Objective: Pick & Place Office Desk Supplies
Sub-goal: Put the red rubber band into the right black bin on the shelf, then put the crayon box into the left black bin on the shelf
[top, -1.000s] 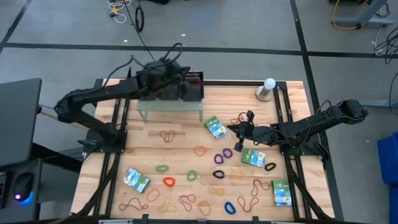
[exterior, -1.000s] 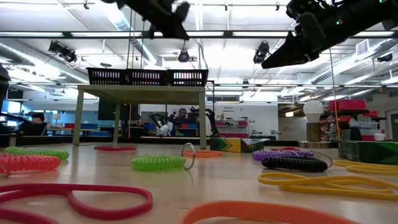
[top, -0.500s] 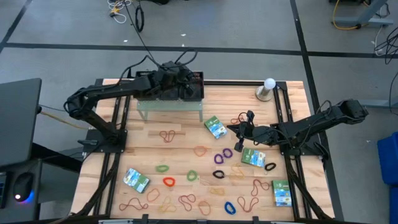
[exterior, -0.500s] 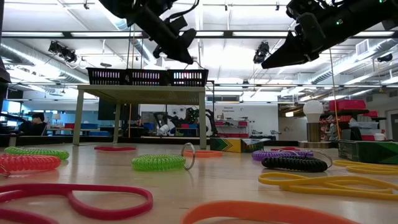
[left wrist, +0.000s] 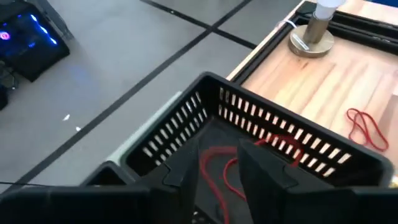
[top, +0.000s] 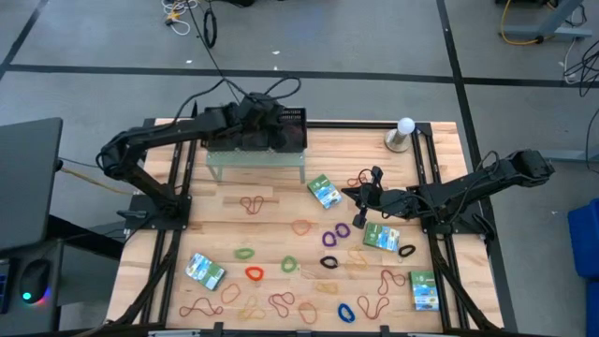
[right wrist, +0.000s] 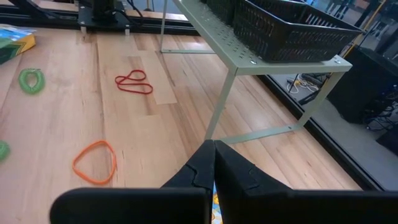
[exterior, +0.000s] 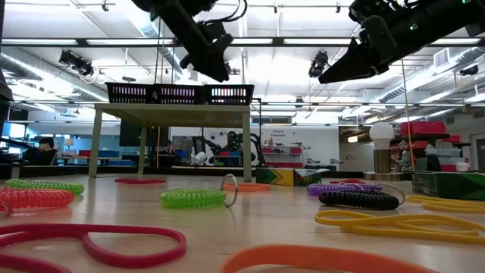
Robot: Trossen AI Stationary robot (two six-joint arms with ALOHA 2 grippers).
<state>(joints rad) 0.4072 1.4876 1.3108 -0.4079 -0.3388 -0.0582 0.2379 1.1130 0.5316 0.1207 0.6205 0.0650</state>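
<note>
left claw (left wrist: 221, 168): over the rightmost black mesh tray (left wrist: 261, 134) on the pale-green shelf (top: 255, 156), fingers parted, holding nothing
red rubber band (left wrist: 214, 171): lying inside that tray, below the claw
right claw (right wrist: 213, 163): above mid-desk near a packet (top: 324, 191), fingers pressed together, nothing held
other bands (top: 254, 273) and packets: scattered over the wooden desk (top: 281, 211)
</note>
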